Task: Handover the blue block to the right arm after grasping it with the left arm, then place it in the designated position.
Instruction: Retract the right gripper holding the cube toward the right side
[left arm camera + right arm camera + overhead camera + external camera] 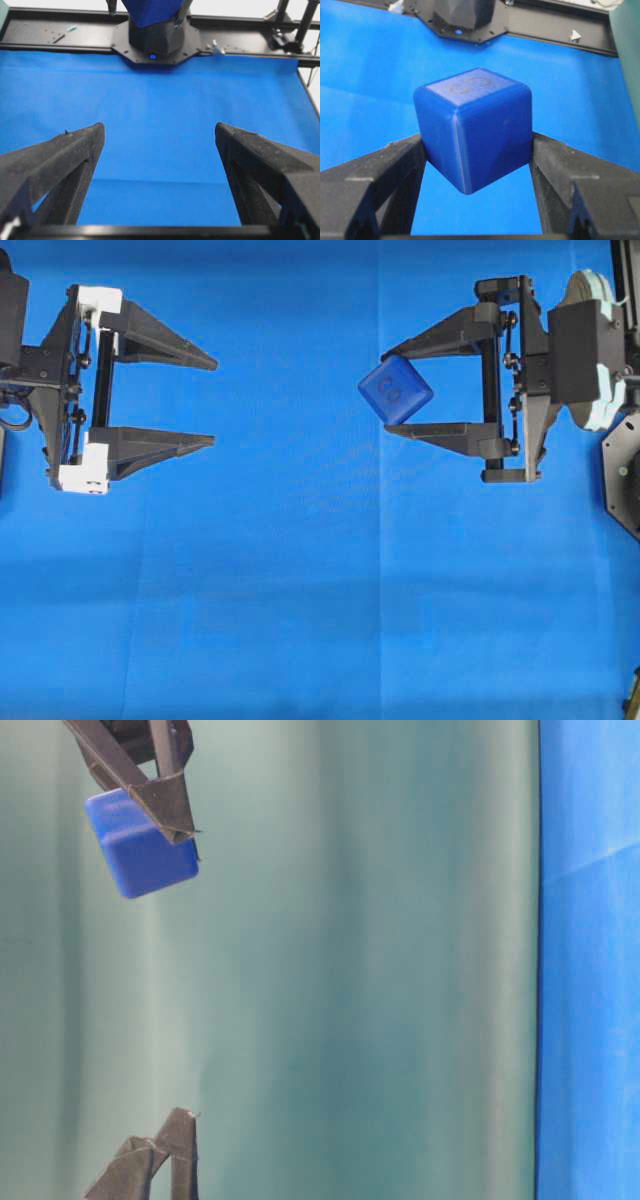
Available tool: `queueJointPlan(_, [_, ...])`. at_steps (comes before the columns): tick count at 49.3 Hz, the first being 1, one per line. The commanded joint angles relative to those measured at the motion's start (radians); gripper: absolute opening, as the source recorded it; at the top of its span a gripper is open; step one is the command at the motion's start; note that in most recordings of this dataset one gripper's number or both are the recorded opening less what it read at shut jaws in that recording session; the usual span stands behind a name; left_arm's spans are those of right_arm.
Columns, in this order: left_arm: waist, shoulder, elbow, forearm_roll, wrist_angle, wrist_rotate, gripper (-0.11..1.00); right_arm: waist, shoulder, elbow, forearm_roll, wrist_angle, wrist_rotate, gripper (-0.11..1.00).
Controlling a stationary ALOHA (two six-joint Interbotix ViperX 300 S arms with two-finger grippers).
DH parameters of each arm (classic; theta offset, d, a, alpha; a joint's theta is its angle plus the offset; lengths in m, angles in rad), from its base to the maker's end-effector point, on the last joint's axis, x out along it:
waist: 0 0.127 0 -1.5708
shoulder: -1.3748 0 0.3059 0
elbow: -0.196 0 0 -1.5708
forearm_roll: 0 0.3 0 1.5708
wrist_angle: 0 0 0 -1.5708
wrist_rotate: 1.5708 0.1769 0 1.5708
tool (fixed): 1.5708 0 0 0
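Observation:
The blue block (396,390) hangs tilted above the cloth, pinched at the tips of my right gripper (389,391), which is shut on it. In the right wrist view the block (475,125) sits cornerwise between the two black fingers (405,165), its embossed face up. From table level the block (140,845) shows high at the left under the right fingertips (165,800). My left gripper (214,402), with white finger mounts, stands wide open and apart from the block, at the left. Its fingers (75,150) have only cloth between them.
Bright blue cloth (320,590) covers the table. A black frame rail (60,35) and the right arm's base (155,37) lie at the far edge in the left wrist view. A teal backdrop (380,970) fills the table-level view.

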Motion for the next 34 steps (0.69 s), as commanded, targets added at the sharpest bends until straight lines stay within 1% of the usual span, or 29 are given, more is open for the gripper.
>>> queueJointPlan(1, [0.0,-0.006,-0.018,0.0,-0.008,0.0,0.93,0.002,-0.008,-0.011,0.0,-0.005,0.002,0.54])
queueJointPlan(26, [0.0,-0.006,-0.018,0.0,-0.008,0.0,0.93,0.002,-0.008,-0.009,0.003,0.002,0.005,0.54])
queueJointPlan(34, [0.0,-0.005,-0.018,0.0,-0.009,0.0,0.93,0.002,-0.006,-0.009,0.012,0.058,0.006,0.54])
